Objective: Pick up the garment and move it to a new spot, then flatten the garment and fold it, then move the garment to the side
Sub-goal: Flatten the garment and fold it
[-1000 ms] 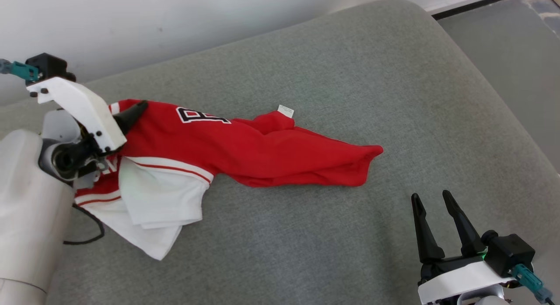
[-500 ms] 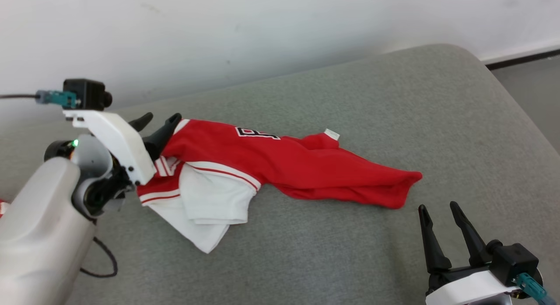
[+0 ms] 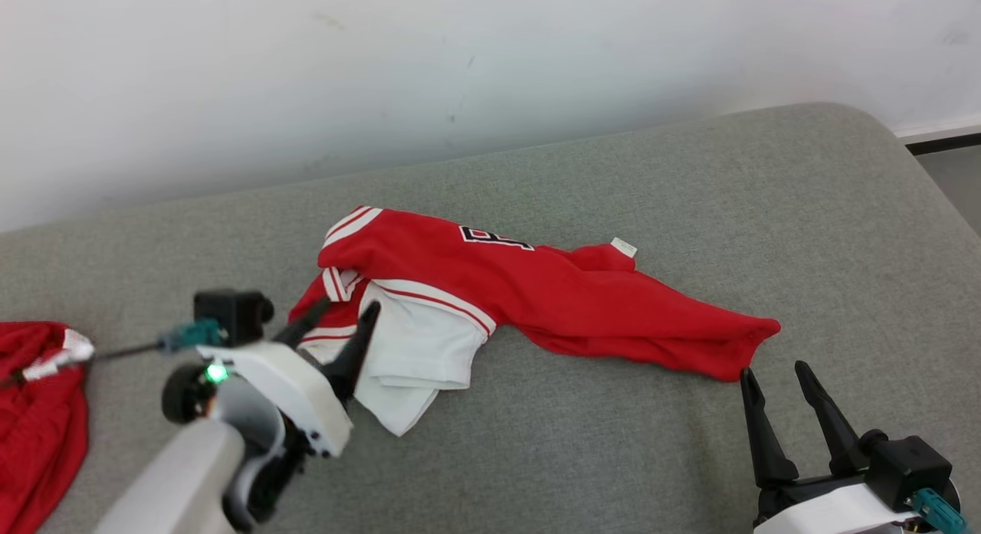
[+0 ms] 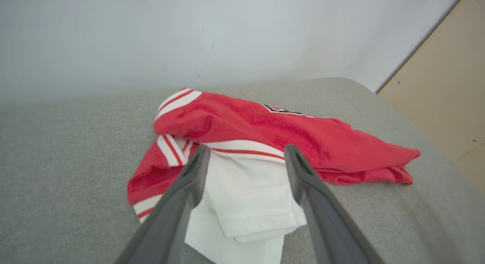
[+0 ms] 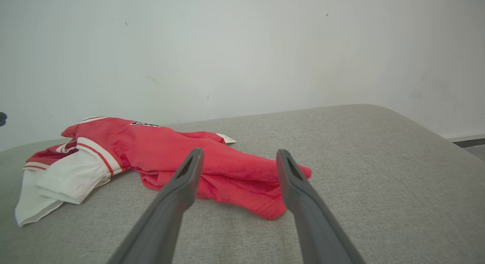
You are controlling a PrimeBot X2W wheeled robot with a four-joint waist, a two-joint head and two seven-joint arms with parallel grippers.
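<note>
While the garment (image 3: 536,296) lies bunched mid-frame on the couch (image 3: 613,457), I have both tools open and empty: left tool (image 3: 350,306) lower left at its white end, right tool (image 3: 773,370) lower right by its red end. Flattening comes next, I judge: pinch opposite ends, pull apart.

You've got a second red cloth (image 3: 34,419) running off the left edge. On the garment (image 3: 582,304), the black lettering (image 3: 494,237) folds under, unreadable, and the white tag (image 3: 623,247) is too small to read.

Soft matt cloth garment (image 3: 536,296) lies on a coarse, matt woven-fabric cushion (image 3: 613,442).
</note>
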